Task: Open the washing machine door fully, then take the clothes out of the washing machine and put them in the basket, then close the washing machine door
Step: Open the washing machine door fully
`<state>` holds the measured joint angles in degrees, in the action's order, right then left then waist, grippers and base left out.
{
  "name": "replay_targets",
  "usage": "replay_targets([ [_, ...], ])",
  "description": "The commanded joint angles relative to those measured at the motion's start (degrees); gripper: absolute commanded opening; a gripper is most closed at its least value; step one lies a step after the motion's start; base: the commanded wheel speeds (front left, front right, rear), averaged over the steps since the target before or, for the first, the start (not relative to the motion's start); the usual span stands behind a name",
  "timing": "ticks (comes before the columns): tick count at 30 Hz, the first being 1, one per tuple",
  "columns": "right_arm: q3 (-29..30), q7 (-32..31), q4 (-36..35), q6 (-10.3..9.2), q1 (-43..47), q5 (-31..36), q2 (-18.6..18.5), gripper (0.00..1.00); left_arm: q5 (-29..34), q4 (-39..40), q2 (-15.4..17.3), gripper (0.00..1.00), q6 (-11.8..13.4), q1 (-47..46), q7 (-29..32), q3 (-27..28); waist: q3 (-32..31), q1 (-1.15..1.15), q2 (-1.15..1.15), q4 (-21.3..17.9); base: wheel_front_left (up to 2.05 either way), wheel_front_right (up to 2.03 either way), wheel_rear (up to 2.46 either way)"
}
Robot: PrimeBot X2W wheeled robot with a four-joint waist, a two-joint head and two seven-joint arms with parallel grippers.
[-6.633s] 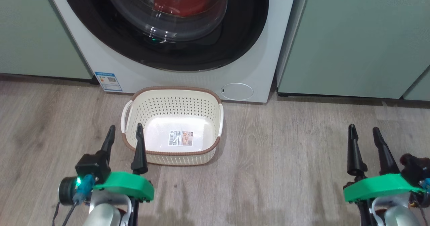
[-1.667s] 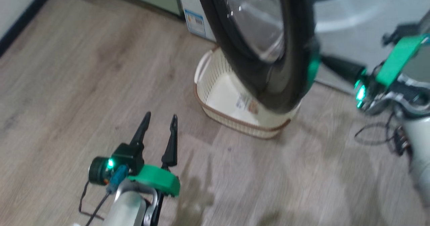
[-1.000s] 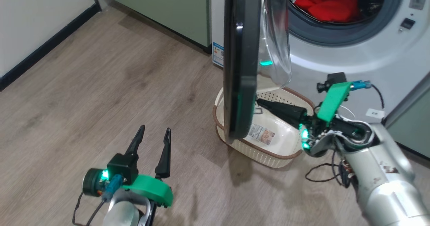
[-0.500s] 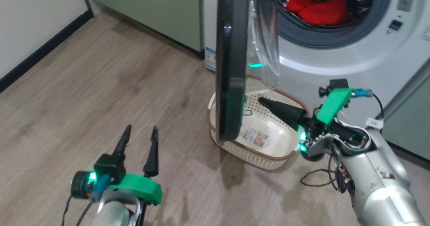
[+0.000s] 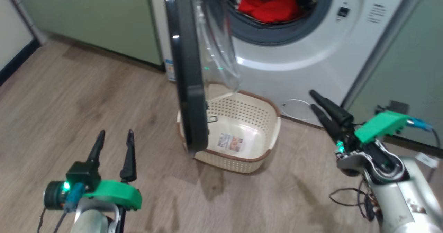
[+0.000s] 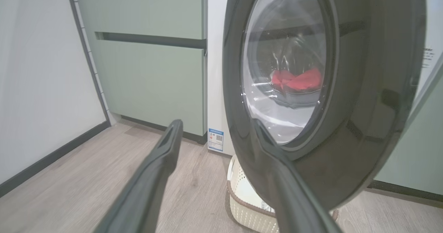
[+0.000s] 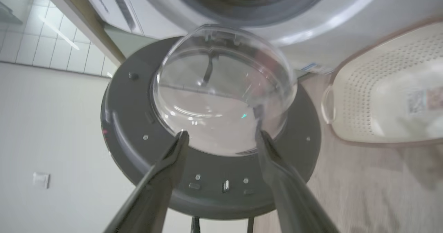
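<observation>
Right hand (image 5: 312,99) is released, fingers parted, holding nothing, near the basket (image 5: 276,112) and apart from the washing machine door (image 5: 187,70). Left hand (image 5: 115,133) is also spread and empty.

Head cam sits high, tilted down at the wood floor (image 5: 86,98), catching the washing machine door (image 5: 183,53) edge-on over the basket (image 5: 242,110). Left wrist cam is low and close, facing the door's glossy outer face. Right wrist cam is rolled sideways (floor runs up its right side), staring at the door's inner side. All three share door and basket.
</observation>
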<state>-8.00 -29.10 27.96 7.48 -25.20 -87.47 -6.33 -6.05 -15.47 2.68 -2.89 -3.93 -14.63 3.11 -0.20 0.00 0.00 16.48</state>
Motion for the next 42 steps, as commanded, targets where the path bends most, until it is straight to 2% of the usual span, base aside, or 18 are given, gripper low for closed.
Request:
replay_targets([
  [1, -0.3, 3.4, -3.5, 0.01, 0.0, 1.5, -1.1, 1.00, 0.7, 2.0, 1.0, 1.00, -0.2, -3.0, -0.4, 2.7, -0.4, 0.00, 0.00, -2.7, 0.00, 0.00, 0.00],
  [7, -2.8, 16.9, -7.9, 0.01, 3.6, 6.3, -4.5, 1.00, 1.3, 1.6, 1.4, 1.00, -1.3, -3.0, -0.4, 5.7, -1.1, 0.00, 0.00, -7.1, 0.00, 0.00, 0.00],
  [14, -11.6, 39.0, -8.6, 0.01, 6.0, 15.0, -11.6, 1.00, 1.7, 1.3, 1.1, 1.00, -2.2, -2.9, -0.4, 7.2, -2.0, 0.00, 0.00, -10.2, 0.00, 0.00, 0.00],
  [16, -14.1, 43.0, -7.0, 0.01, 6.2, 17.8, -13.6, 1.00, 1.8, 1.2, 1.1, 1.00, -2.5, -2.8, -0.4, 7.4, -2.3, 0.00, 0.00, -10.7, 0.00, 0.00, 0.00],
  [18, -13.5, 44.0, -5.3, 0.01, 6.2, 21.4, -14.7, 1.00, 1.8, 1.1, 1.0, 1.00, -2.7, -2.8, -0.4, 7.5, -2.5, 0.00, 0.00, -11.0, 0.00, 0.00, 0.00],
  [19, -11.2, 44.0, -5.3, 0.01, 6.2, 24.6, -14.7, 1.00, 1.8, 1.2, 0.9, 1.00, -2.8, -2.8, -0.4, 7.6, -2.5, 0.00, 0.00, -11.2, 0.00, 0.00, 0.00],
  [20, -8.2, 44.0, -5.5, 0.01, 6.6, 27.5, -13.9, 1.00, 1.8, 1.2, 0.9, 1.00, -2.8, -2.7, -0.4, 7.7, -2.5, 0.00, 0.00, -11.4, 0.00, 0.00, 0.00],
  [21, -8.2, 44.0, -5.5, 0.01, 6.6, 27.5, -13.9, 1.00, 1.8, 1.2, 0.9, 1.00, -2.8, -2.7, -0.4, 7.7, -2.5, 0.00, 0.00, -11.4, 0.00, 0.00, 0.00],
  [26, 0.2, 44.1, -7.6, 0.01, 11.0, 43.9, -10.3, 1.00, 1.9, 1.2, 0.6, 1.00, -3.1, -2.5, -0.4, 7.7, -2.5, 0.00, 0.00, -11.7, 0.00, 0.00, 0.00],
  [32, 4.6, 44.1, -10.7, 0.01, 15.6, 57.9, -7.0, 1.00, 1.9, 0.7, 0.4, 1.00, -3.3, -2.2, -0.4, 7.1, -2.4, 0.00, 0.00, -11.7, 0.00, 0.00, 0.00],
  [36, 5.5, 44.1, -14.9, 0.01, 18.4, 67.7, -6.2, 1.00, 1.7, 0.4, 0.3, 1.00, -3.2, -2.0, -0.4, 6.7, -2.3, 0.00, 0.00, -11.5, 0.00, 0.00, 0.00],
  [42, 6.6, 44.1, -16.1, 0.01, 21.5, 73.8, -4.6, 1.00, 1.6, -0.2, 0.2, 1.00, -3.2, -2.1, -0.4, 6.5, -2.4, 0.00, 0.00, -11.2, 0.00, 0.00, 0.00],
])
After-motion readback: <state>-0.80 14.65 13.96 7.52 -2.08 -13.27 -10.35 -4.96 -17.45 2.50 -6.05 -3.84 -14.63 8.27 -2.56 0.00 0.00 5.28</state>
